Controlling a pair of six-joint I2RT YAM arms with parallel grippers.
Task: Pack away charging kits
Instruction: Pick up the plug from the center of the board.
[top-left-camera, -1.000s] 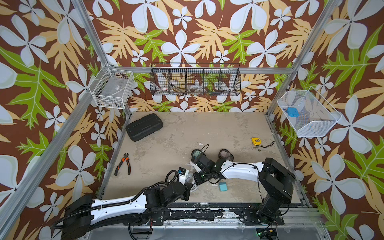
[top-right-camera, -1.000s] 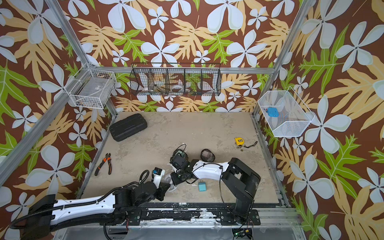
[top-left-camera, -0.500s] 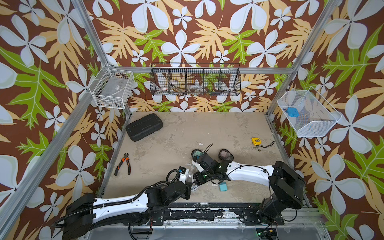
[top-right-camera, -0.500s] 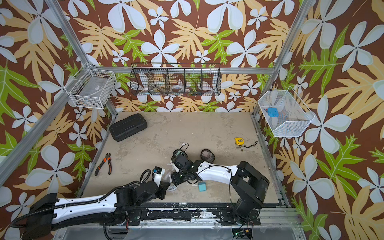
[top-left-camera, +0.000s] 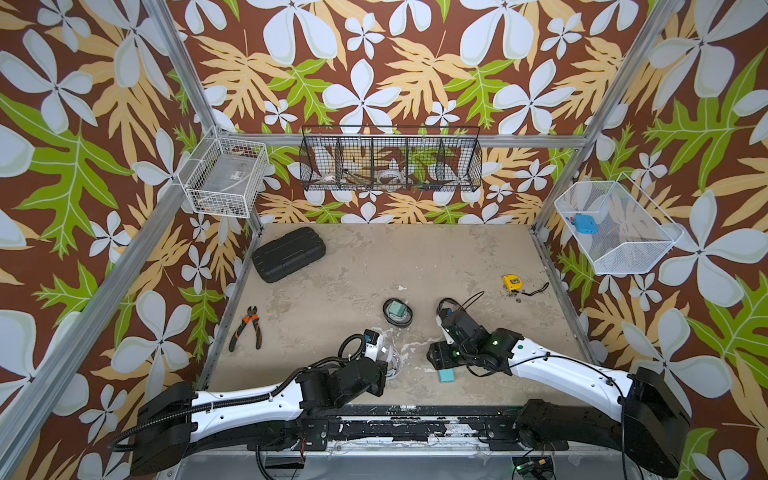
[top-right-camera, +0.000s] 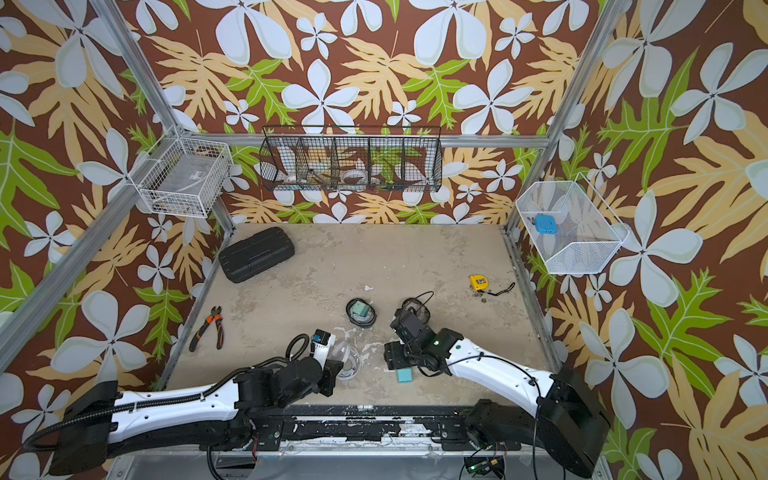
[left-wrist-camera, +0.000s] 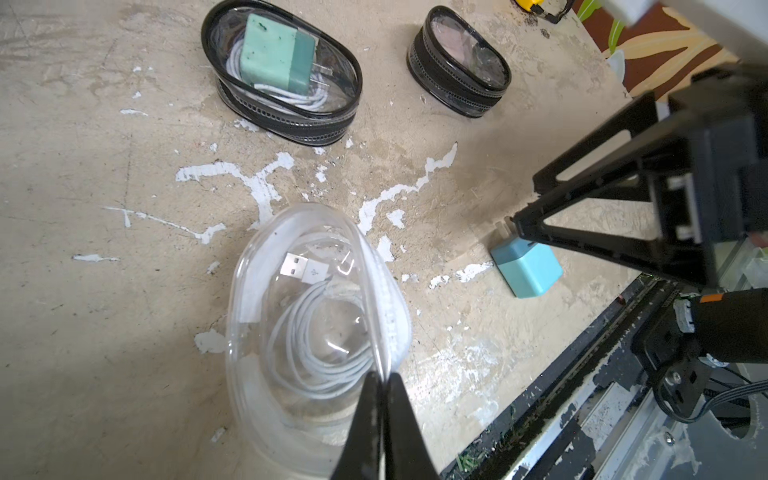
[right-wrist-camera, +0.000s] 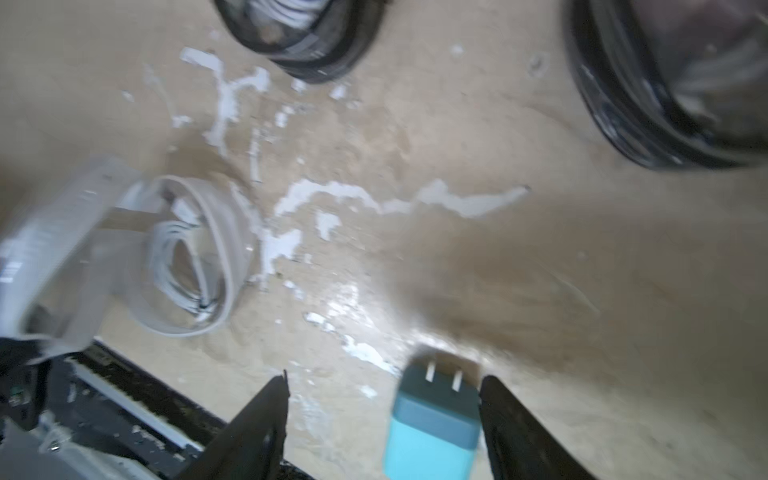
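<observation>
My left gripper (left-wrist-camera: 384, 379) is shut on the rim of a clear pouch (left-wrist-camera: 316, 324) that stands on the table with a coiled white cable (left-wrist-camera: 320, 332) inside. The same clear pouch (top-left-camera: 391, 358) sits near the front edge. A teal plug (right-wrist-camera: 434, 424) lies on the table between the open fingers of my right gripper (right-wrist-camera: 386, 378), close to one finger. In both top views the teal plug (top-left-camera: 446, 375) (top-right-camera: 404, 375) shows just in front of that gripper. A black-rimmed pouch (top-left-camera: 397, 311) holds a mint plug and a cable. A second black-rimmed pouch (left-wrist-camera: 459, 62) stands beside it.
A large black hard case (top-left-camera: 289, 253) lies at the back left, orange pliers (top-left-camera: 248, 332) at the left edge, a yellow tape measure (top-left-camera: 512, 282) at the right. Wire baskets (top-left-camera: 390, 160) hang on the walls; one mesh basket (top-left-camera: 623, 253) holds a blue block. A black rail runs along the front.
My right gripper has opened and swung right, uncovering the pouch with the mint plug; it now straddles the teal plug. The left gripper has stayed shut on the clear pouch.
</observation>
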